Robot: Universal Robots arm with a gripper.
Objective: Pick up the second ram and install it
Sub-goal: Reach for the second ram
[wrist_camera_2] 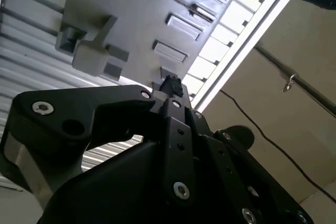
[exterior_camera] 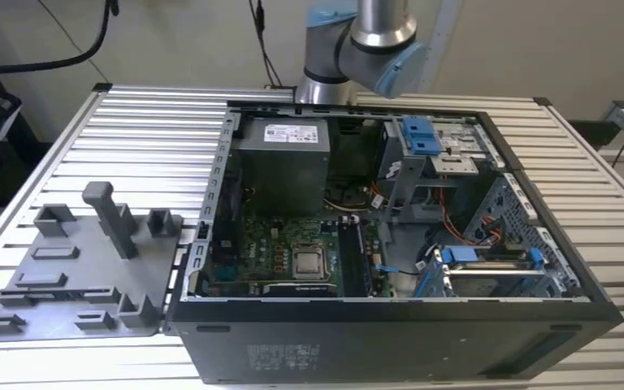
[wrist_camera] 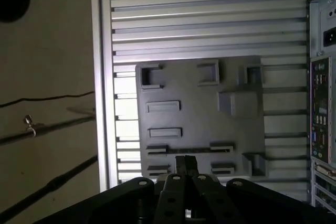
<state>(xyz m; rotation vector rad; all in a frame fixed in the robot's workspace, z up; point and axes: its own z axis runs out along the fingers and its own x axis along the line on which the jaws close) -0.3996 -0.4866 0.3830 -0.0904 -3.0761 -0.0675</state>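
In both wrist views my gripper [wrist_camera: 185,162] [wrist_camera_2: 170,83] hangs well above the grey plastic tray [wrist_camera: 199,124] [wrist_camera_2: 121,3]. Its black fingers are pressed together with nothing seen between them. Just beyond the fingertips in the first wrist view, a thin dark strip [wrist_camera: 195,150] runs between two low holders of the tray. It looks like the second ram seen edge-on, though I cannot be sure. In the exterior view the tray [exterior_camera: 74,268] lies at the exterior view's left of the open computer case [exterior_camera: 399,333].
Inside the case are the motherboard with its processor [exterior_camera: 309,262], a dark stick [exterior_camera: 350,256] standing in a slot beside it, a power supply [exterior_camera: 279,158] and blue drive brackets [exterior_camera: 421,134]. The case's rear panel [wrist_camera: 321,108] borders the tray. Everything rests on a slatted metal table [exterior_camera: 149,138].
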